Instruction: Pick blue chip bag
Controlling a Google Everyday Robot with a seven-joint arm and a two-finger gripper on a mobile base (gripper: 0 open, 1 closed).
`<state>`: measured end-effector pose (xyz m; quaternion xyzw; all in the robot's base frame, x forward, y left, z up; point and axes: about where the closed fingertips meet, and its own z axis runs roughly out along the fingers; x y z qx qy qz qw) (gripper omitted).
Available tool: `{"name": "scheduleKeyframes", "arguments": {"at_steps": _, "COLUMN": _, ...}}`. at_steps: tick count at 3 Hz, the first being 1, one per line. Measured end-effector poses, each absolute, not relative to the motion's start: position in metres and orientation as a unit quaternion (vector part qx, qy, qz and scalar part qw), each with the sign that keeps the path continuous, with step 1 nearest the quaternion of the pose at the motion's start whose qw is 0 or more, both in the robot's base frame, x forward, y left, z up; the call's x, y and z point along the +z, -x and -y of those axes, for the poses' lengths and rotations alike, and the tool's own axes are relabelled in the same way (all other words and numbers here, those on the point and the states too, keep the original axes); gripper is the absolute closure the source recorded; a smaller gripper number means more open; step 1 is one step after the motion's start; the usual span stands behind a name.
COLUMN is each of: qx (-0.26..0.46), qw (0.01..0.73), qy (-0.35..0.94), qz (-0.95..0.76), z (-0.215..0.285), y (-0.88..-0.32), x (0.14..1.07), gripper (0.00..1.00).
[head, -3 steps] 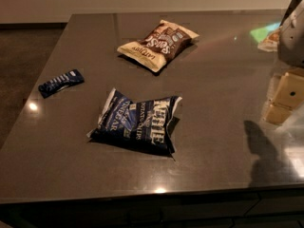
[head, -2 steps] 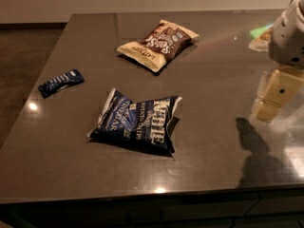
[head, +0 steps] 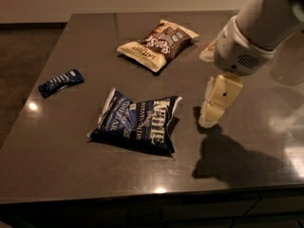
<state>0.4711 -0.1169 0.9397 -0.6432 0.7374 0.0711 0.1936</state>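
Observation:
The blue chip bag (head: 137,121) lies flat on the dark table (head: 71,175), near its front middle. It is crinkled navy with white lettering and white edges. My gripper (head: 211,112) hangs from the white arm at the right and points down well above the table. It is a little to the right of the bag's right edge and does not touch the bag. It holds nothing.
A brown-and-cream chip bag (head: 157,42) lies at the back middle. A small narrow blue snack wrapper (head: 61,81) lies at the left. A pale object (head: 208,52) is partly hidden behind the arm. The table's front edge runs close below the blue bag.
The arm and gripper have moved left and forward, from the table's right edge to just beside the blue chip bag. The bags have not moved.

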Motion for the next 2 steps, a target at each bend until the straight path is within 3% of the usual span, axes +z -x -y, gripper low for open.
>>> {"name": "scheduleKeyframes", "arguments": {"at_steps": 2, "qx": 0.09, "qw": 0.197, "qy": 0.683, "qz": -0.698, "z": 0.058, "y": -0.48, "x": 0.904, "gripper": 0.0}}
